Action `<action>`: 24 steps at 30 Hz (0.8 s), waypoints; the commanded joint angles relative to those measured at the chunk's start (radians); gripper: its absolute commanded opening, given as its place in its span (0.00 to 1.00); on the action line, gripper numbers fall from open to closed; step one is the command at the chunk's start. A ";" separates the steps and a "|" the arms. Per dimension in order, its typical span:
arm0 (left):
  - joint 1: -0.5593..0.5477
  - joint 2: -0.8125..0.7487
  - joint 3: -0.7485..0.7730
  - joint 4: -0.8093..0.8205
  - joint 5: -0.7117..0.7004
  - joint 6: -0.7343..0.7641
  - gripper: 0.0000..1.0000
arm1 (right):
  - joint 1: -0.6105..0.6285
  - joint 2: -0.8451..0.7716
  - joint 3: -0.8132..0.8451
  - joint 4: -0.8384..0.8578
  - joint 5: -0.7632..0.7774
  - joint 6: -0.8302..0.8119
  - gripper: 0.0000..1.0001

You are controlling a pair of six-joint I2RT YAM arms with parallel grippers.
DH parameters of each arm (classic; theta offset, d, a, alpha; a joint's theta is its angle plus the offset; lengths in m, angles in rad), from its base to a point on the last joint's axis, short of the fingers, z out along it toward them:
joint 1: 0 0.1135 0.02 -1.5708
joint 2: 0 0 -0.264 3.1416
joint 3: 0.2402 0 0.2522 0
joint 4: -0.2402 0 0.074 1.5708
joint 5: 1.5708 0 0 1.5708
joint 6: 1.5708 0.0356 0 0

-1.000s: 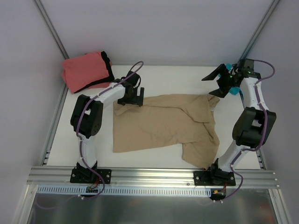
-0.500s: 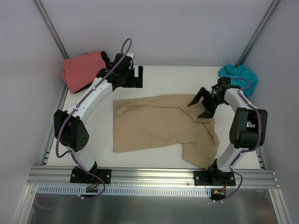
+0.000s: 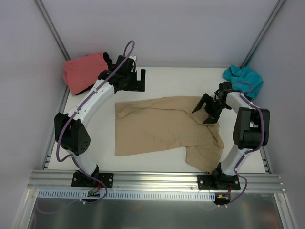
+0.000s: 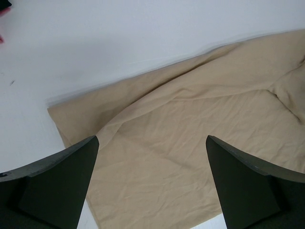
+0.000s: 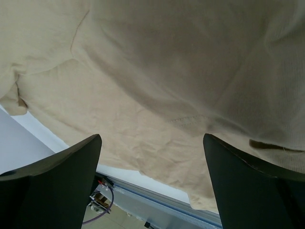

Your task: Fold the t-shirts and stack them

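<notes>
Tabletop (image 3: 176, 81) is white between pale grey walls (image 3: 167, 28), bearing tan t-shirt (image 3: 157, 126); left pincer (image 3: 142, 80) and right pincer (image 3: 203, 111) gape wide, empty.

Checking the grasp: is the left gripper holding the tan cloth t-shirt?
No, the left gripper stands open and empty, away from the tan cloth t-shirt.

Top view, upper left: the black t-shirt (image 3: 107, 60) is mostly hidden by the coral-pink t-shirt (image 3: 83, 71) and the left arm (image 3: 93, 98); only its edge shows. The right gripper (image 3: 198, 117) covers the tan t-shirt (image 3: 157, 126) at its neckline. Both wrist views crop the tan cloth at the frame edges.
</notes>
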 commanded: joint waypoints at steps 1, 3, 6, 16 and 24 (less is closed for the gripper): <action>-0.004 -0.059 -0.005 -0.013 0.014 0.022 0.99 | 0.024 0.029 0.029 0.013 0.039 -0.013 0.93; -0.004 -0.064 -0.005 -0.013 0.010 0.024 0.99 | 0.036 0.052 0.029 0.017 0.043 -0.012 0.93; -0.002 -0.069 -0.005 -0.015 0.003 0.027 0.99 | 0.044 0.075 0.023 0.034 0.056 -0.009 0.90; 0.005 -0.079 -0.016 -0.024 -0.013 0.027 0.99 | 0.044 0.114 0.037 0.053 0.094 -0.004 0.22; 0.005 -0.081 -0.019 -0.027 -0.018 0.027 0.99 | 0.044 0.077 0.119 -0.012 0.142 -0.036 0.02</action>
